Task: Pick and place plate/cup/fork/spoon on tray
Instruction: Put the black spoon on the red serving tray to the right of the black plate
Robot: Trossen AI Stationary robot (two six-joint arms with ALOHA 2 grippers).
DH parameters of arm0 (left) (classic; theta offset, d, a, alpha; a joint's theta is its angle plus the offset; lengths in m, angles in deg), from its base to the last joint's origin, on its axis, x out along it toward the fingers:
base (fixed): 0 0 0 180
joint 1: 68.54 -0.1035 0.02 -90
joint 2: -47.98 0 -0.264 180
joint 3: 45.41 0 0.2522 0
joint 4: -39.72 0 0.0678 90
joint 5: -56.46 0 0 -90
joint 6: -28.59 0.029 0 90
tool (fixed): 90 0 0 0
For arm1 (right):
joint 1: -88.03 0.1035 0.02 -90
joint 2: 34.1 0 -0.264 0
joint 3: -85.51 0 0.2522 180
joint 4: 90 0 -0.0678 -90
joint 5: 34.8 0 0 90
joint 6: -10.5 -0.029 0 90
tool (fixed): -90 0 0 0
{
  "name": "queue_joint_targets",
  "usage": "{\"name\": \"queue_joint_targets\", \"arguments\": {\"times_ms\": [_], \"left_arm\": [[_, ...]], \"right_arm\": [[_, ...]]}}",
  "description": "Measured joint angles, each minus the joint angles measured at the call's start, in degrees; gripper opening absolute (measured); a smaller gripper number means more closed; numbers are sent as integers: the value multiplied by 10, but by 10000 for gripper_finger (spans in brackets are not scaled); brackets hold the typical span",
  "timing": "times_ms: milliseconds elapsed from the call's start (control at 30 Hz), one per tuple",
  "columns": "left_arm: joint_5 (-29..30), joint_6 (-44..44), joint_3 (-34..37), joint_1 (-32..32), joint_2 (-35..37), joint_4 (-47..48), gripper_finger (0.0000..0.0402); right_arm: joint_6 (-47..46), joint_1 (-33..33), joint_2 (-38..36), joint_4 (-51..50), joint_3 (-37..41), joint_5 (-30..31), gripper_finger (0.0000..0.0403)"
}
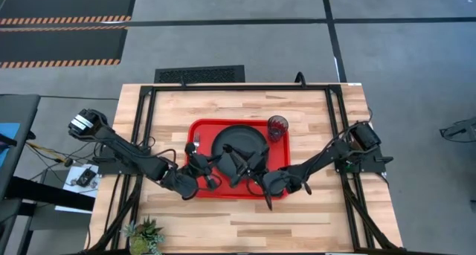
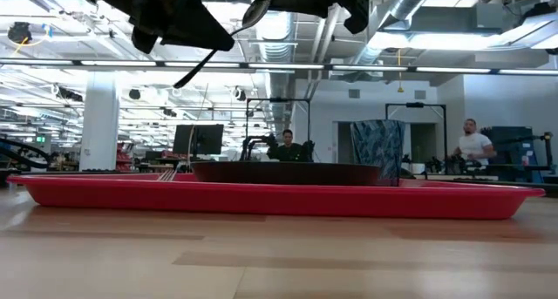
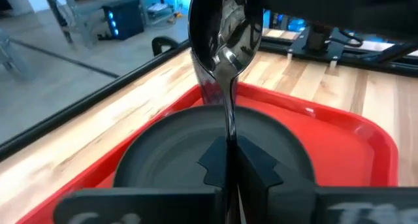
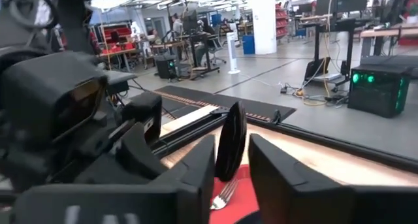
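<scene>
the spoon hangs above the plate, at nine o'clock of the cup. light, stiff and slick; left gripper pinches its thin handle, right gripper fingers part around its bowl.

We see the tray lying near the middle of the table, with the plate resting inside it and the cup standing in its far right corner, just beside the plate. The fork lies in the tray to the plate's left. Above the plate's left part hangs the spoon — between the left gripper and the right gripper, which face each other over the tray's near half. A small plant sits at the table's near left corner.
</scene>
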Motion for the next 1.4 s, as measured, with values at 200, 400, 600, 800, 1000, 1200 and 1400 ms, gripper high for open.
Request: {"name": "queue_joint_targets", "arguments": {"times_ms": [200,400,600,800,1000,1200,1400], "left_arm": [[-16,-91,0,13,44,113,3],[-83,-223,21,37,80,169,3],[-128,-390,88,37,93,168,3],[-169,-461,131,-29,92,152,2],[-241,-466,144,-110,92,100,2],[-303,-498,145,-158,85,115,2],[-333,-534,145,-181,85,166,2]], "right_arm": [[84,18,-26,-5,0,8,167],[91,48,-97,-212,0,7,141],[-155,41,-144,-549,0,-19,37],[-200,20,-136,-598,0,-26,20],[-158,-1,-135,-583,0,-40,12],[-152,1,-134,-585,0,-51,11],[-151,12,-134,-584,0,-50,15]]}}
